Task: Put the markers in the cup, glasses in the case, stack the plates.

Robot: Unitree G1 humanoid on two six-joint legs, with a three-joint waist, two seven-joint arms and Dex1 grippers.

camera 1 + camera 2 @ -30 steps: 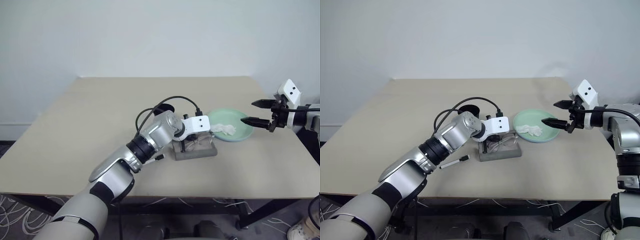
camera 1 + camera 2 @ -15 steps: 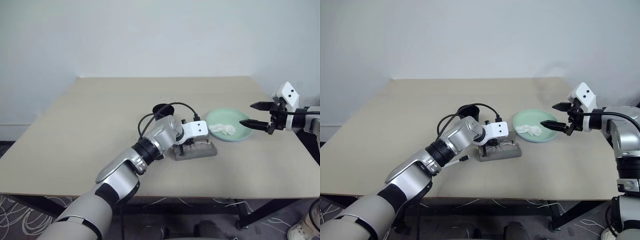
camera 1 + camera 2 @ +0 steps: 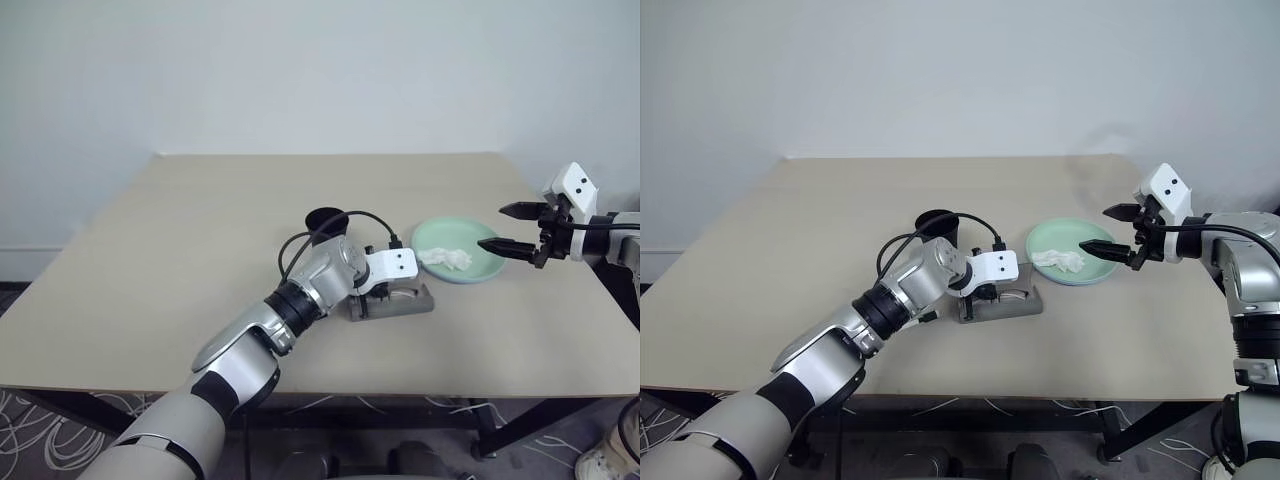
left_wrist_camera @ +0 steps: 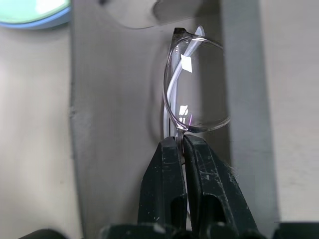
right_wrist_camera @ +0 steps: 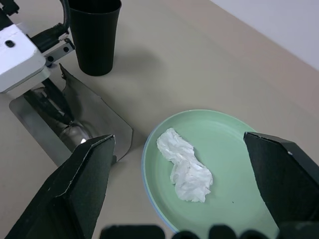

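Note:
My left gripper is shut on the thin wire-rimmed glasses at the bridge, beside one clear lens. It holds them low inside the open grey case; I cannot tell whether they touch its floor. Just behind the case stands the black cup. The mint green plate lies to the right, and a light blue rim shows under its edge. Beyond the plate's right side, above the table, my right gripper hangs open and empty. Of the markers, only a black cap shows from behind my left arm.
A crumpled white tissue lies on the green plate. The case's grey lid stands open toward the plate. A black cable loops from my left wrist over the cup. The beige table stands against a white wall.
My left gripper has sunk a little with the glasses, down into the case. The cup now shows more fully behind my arm. The right gripper has stayed put.

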